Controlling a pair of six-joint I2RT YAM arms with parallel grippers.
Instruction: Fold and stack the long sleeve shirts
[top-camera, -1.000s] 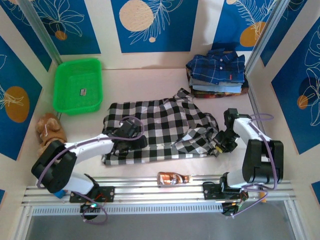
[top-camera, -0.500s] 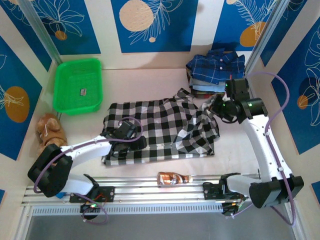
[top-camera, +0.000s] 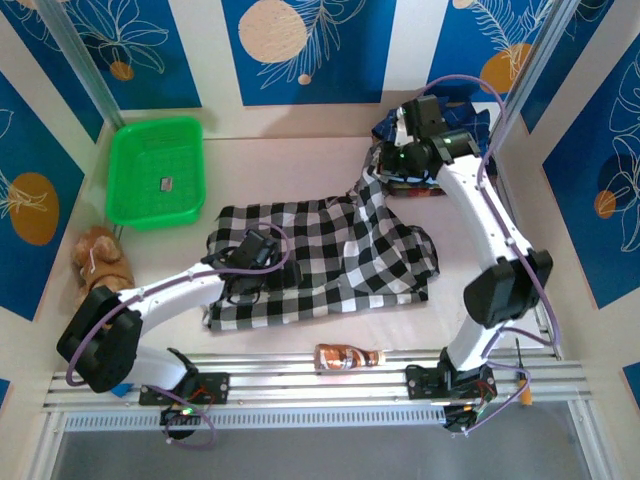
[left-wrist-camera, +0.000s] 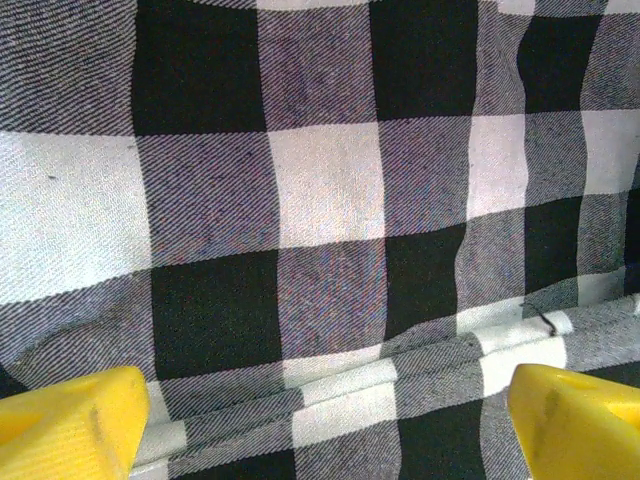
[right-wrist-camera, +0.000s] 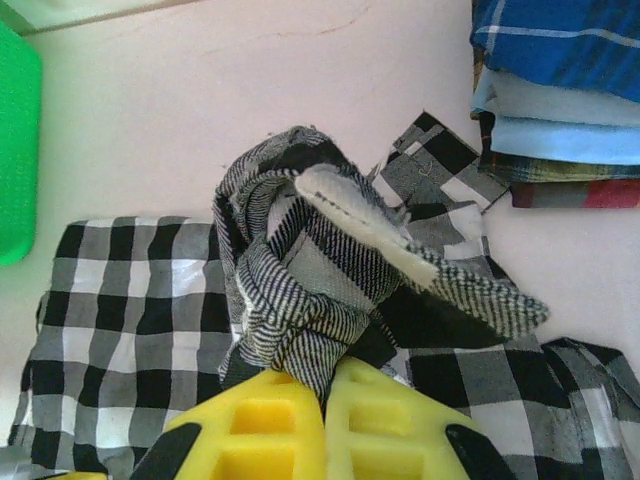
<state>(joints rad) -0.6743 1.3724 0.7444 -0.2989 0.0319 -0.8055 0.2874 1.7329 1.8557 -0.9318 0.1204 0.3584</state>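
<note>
Right claw (right-wrist-camera: 325, 385) pressed together on a bunch of the black-and-white checked button-up fabric shirt (top-camera: 320, 250); left claw (left-wrist-camera: 325, 420) spread wide over the same cloth.
The shirt lies mostly flat in the middle of the pale worktop (top-camera: 290, 170), its far right part drawn up into a twisted bunch that runs between the right claw's yellow fingers (right-wrist-camera: 385, 415), near the stack of folded plaid shirts (right-wrist-camera: 560, 90) with a navy blue one on top in the far right corner. The left claw's yellow fingertips (left-wrist-camera: 70, 420) stand well apart just above the shirt's near left part, holding nothing. A green plastic basket (top-camera: 155, 170) sits far left, apart from the shirt.
</note>
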